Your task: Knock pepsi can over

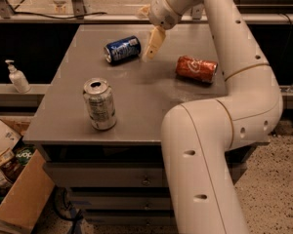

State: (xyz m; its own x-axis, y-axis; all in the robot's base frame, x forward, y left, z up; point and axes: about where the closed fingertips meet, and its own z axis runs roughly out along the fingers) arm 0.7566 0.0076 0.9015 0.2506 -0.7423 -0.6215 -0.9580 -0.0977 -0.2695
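Note:
The pepsi can [122, 49], dark blue with white lettering, lies on its side at the back of the grey table [136, 111], its silver top pointing left. My gripper [148, 27] hangs just to the right of the can, a little above the tabletop. It is open and empty, and its lower fingertip [154, 44] is close to the can's right end but apart from it. The white arm reaches in from the lower right and arches over the table.
A silver-grey can [99, 104] stands upright near the table's front left. A red-orange can [196, 68] lies on its side at the right, next to the arm. A soap bottle [16, 76] stands on a ledge at the left. Cardboard boxes [14, 189] sit on the floor.

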